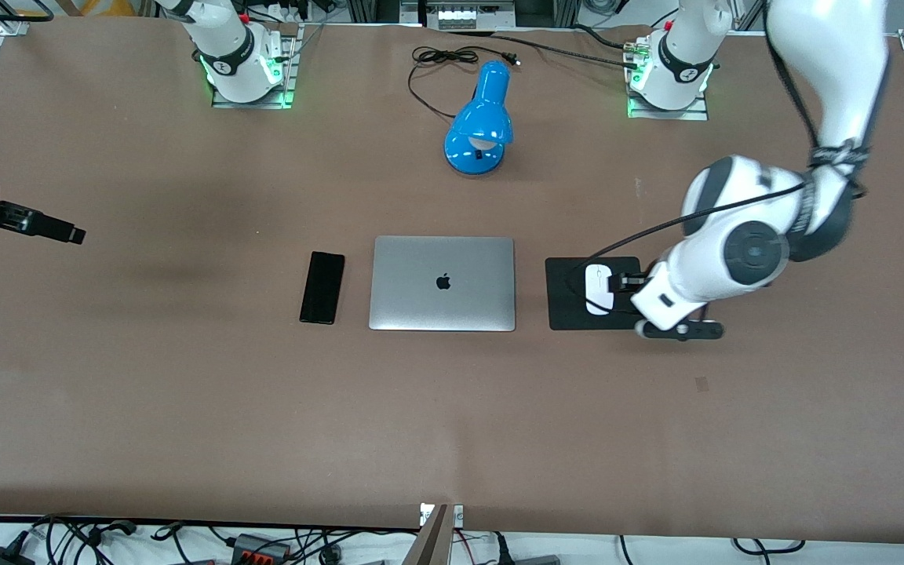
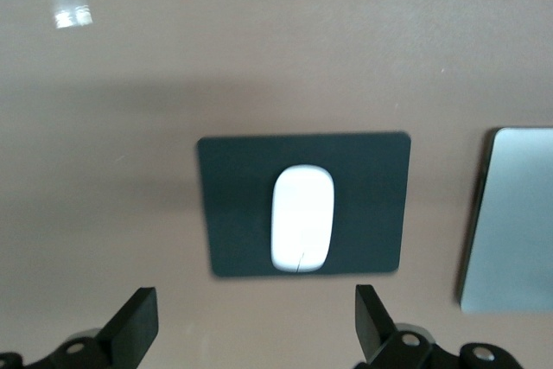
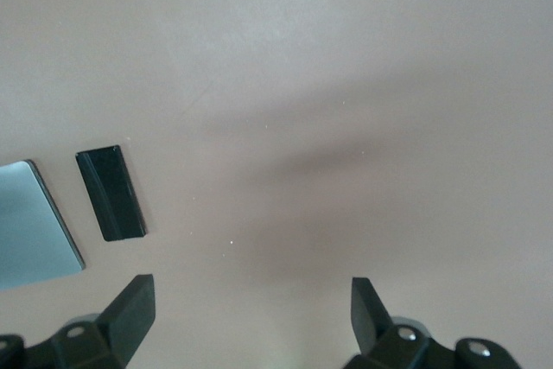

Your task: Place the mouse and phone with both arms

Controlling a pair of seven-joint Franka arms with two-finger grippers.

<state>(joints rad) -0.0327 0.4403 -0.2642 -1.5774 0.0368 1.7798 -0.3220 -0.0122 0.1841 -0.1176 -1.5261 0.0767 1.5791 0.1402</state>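
The white mouse (image 1: pixel 597 288) lies on a black square pad (image 1: pixel 570 314) beside the closed laptop, toward the left arm's end. In the left wrist view the mouse (image 2: pixel 302 218) lies on the pad (image 2: pixel 233 205). My left gripper (image 2: pixel 255 302) is open and empty, up over the pad's edge (image 1: pixel 626 280). The black phone (image 1: pixel 322 287) lies flat beside the laptop toward the right arm's end; it also shows in the right wrist view (image 3: pixel 111 193). My right gripper (image 3: pixel 251 289) is open and empty over bare table well away from the phone, at the right arm's end.
A closed silver laptop (image 1: pixel 442 282) lies between phone and pad, its edges showing in both wrist views (image 2: pixel 510 222) (image 3: pixel 30 226). A blue desk lamp (image 1: pixel 482 118) with a black cable (image 1: pixel 452 59) stands between the arm bases. The right arm's black wrist part (image 1: pixel 28 222) reaches in at the table's edge.
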